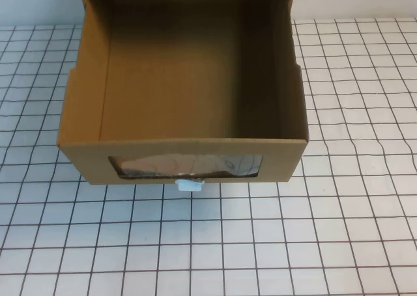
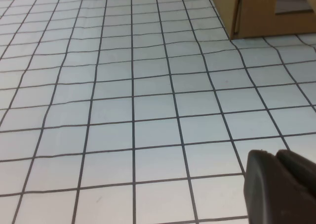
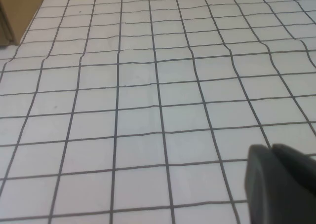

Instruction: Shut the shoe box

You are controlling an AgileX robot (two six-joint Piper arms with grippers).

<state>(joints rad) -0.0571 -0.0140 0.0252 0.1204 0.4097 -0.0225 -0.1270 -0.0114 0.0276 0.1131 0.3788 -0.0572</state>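
While the shoe box (image 1: 186, 87) stands pulled well out toward the robot, its open top shows a bare cardboard interior, so by my judgement it is light and will slide readily on the gridded surface (image 1: 326, 231). It sits at the far middle of that surface in the high view, with its rear end running under a cardboard edge at the top of the frame. The walls are thin brown board: stiff enough to take a push along their length, but likely to dent or bow if squeezed from the sides. Its front panel carries a clear plastic window (image 1: 189, 165), which looks flimsy and is best left alone, and a small white pull tab (image 1: 189, 184) just below it.

Closing should need no grip at all; a flat push on the cardboard of the front panel, beside or above the window, seems the safest contact. An off-centre push could skew the drawer and jam it.

Its long axis appears to run from the robot away toward the back, with the windowed front facing the robot, so the closing travel is straight away from the robot.

Neither arm shows in the high view. The left tool (image 2: 279, 187) hangs low over bare surface, with a corner of the box well apart from it; the right tool (image 3: 279, 184) likewise hovers over bare grid. Both hold nothing, and their dark fingertips appear pressed together.
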